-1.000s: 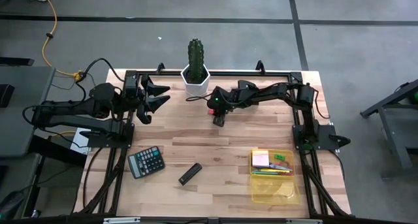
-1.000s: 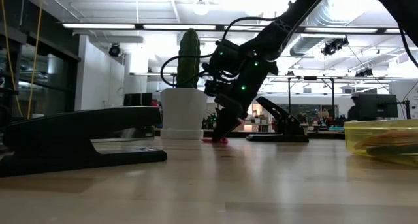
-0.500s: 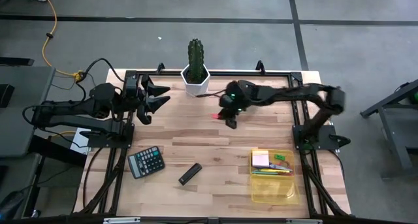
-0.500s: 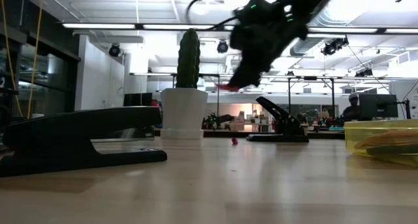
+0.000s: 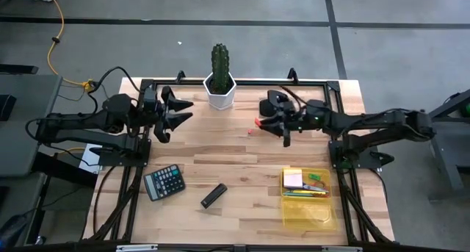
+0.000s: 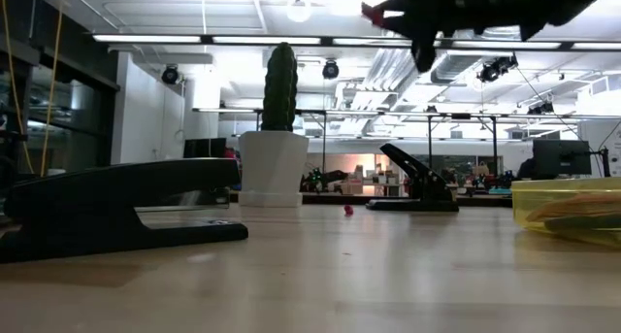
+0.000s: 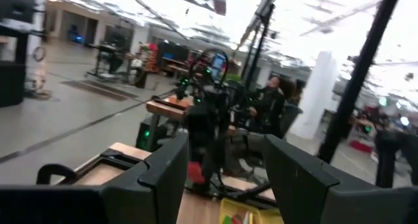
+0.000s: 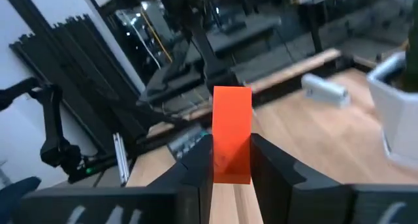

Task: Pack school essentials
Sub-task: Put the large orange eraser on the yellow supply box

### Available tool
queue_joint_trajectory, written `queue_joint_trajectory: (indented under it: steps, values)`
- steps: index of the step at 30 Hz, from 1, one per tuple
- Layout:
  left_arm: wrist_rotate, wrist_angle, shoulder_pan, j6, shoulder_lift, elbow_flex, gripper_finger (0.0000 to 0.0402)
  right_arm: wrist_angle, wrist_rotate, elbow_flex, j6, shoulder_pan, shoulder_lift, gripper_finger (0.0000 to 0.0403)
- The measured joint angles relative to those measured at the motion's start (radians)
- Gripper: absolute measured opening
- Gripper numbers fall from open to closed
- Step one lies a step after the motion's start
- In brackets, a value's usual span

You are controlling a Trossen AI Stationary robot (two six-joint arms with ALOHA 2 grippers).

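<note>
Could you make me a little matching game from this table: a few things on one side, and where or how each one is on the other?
Things:
1. red block
2. cactus
3. calculator
4. yellow bin

Places or states:
A. at the table's near right, with stationery inside
B. in a white pot at the table's far edge
C. clamped in the right gripper, up off the table
D. flat on the table, near left, beside a small black stapler

Pairs: 1-C, 2-B, 3-D, 4-A
</note>
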Motion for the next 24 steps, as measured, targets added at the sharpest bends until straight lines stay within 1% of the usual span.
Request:
queue_joint_trajectory:
  steps: [2, 5, 10, 19, 21, 24]
  values:
    - [0.017, -0.001, 0.0, 0.014, 0.007, 0.0, 0.0186, 0.005, 0.038, 0.005, -0.024, 0.018, -0.027, 0.0076]
    - [0.021, 0.0, 0.0, 0.021, 0.019, 0.0, 0.0186, 0.015, 0.061, 0.04, -0.075, 0.037, -0.045, 0.0076]
    - [0.023, 0.004, 0.0, 0.017, 0.027, 0.0, 0.0186, 0.011, 0.065, 0.083, -0.115, 0.046, -0.042, 0.0076]
    - [0.03, 0.001, 0.0, 0.005, 0.027, 0.0, 0.0186, 0.008, 0.065, 0.094, -0.107, 0.046, -0.041, 0.0076]
    - [0.031, 0.001, 0.0, 0.006, 0.027, 0.0, 0.0186, 0.007, 0.047, 0.094, -0.064, 0.045, -0.041, 0.0076]
    - [0.031, 0.001, 0.0, 0.006, 0.027, 0.0, 0.0186, -0.051, -0.042, 0.094, 0.017, 0.06, -0.042, 0.0076]
